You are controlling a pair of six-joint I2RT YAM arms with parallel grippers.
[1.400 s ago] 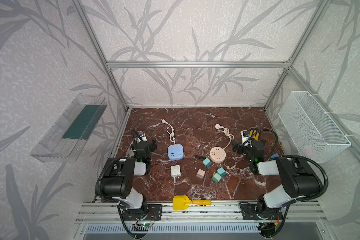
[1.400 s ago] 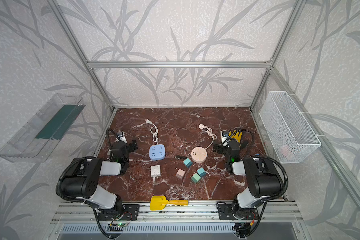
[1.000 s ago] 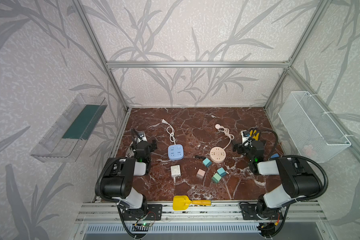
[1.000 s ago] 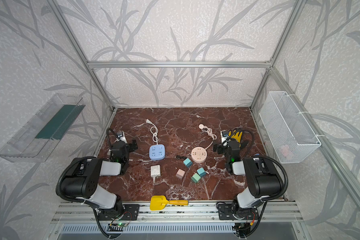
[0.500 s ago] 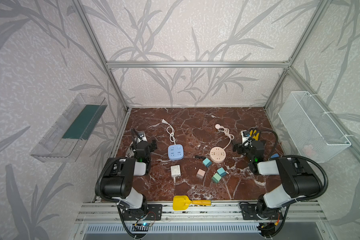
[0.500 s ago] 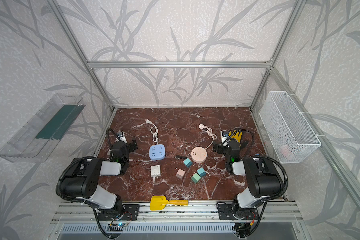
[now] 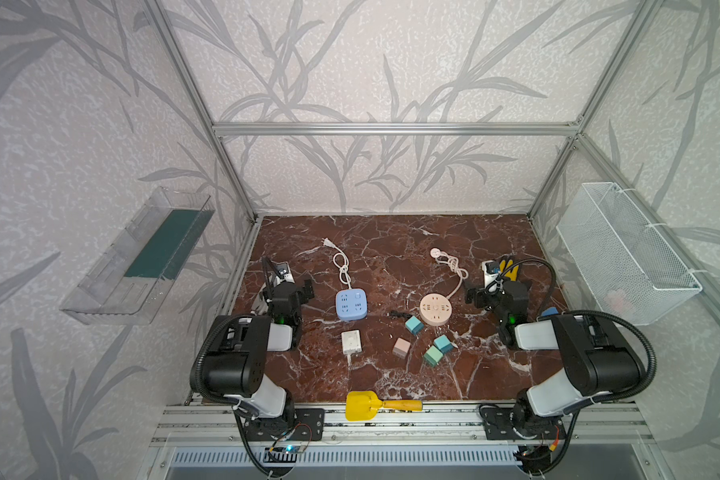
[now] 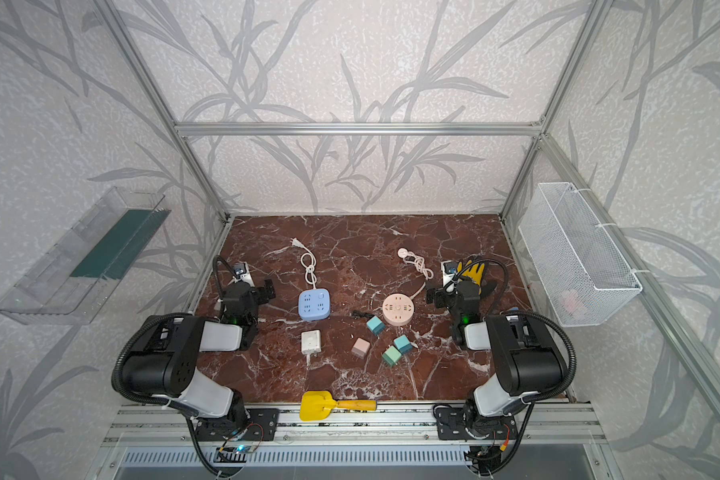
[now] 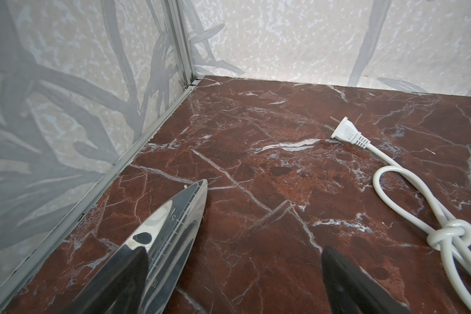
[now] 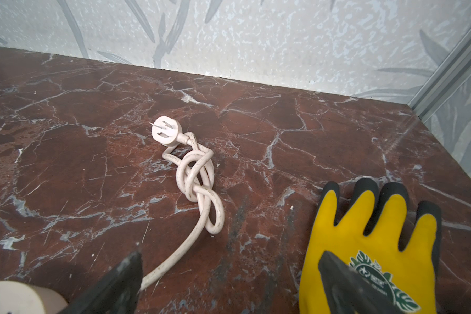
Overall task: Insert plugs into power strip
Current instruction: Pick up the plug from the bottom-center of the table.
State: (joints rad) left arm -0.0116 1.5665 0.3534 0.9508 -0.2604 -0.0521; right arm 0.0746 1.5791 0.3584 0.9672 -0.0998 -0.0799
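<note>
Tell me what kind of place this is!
Most likely a robot practice booth, not a home. A left arm and right arm are bolted to a metal rail, an aluminium frame boxes in the marble-look table, and a blue power strip lies among loose cube plugs.

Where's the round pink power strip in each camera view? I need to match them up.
Both top views: round pink power strip, mid-table, right of the blue power strip.
Left wrist: not in it.
Right wrist: only its rim shows, beside a finger of the right claw.
Shared landmark: its knotted pink cable.
</note>
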